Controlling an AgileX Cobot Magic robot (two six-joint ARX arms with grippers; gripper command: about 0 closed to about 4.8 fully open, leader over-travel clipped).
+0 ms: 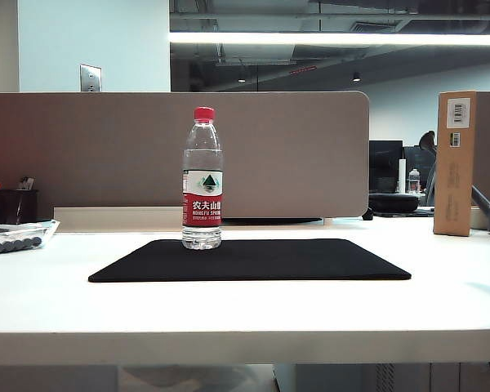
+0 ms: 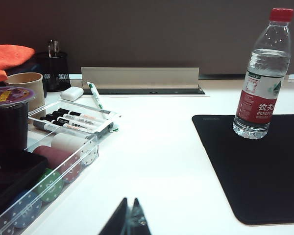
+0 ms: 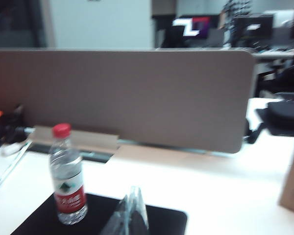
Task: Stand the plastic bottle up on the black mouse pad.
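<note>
The plastic bottle (image 1: 202, 184) stands upright on the black mouse pad (image 1: 294, 260), close to the pad's back left corner, red cap on top. Nothing touches it. In the left wrist view the bottle (image 2: 261, 93) rises from the mouse pad (image 2: 264, 176) well away from my left gripper (image 2: 130, 201), which is shut and empty over bare white table. In the right wrist view my right gripper (image 3: 134, 193) is shut and empty, hanging above the mouse pad (image 3: 103, 210) and apart from the bottle (image 3: 67, 181). Neither gripper shows clearly in the exterior view.
A brown divider panel (image 1: 294, 155) runs along the back of the table. A tall cardboard box (image 1: 455, 163) stands at the back right. On the left are a clear tray of markers and round chips (image 2: 73, 122), a black mesh pen cup (image 2: 54, 71) and a beige cup (image 2: 27, 83).
</note>
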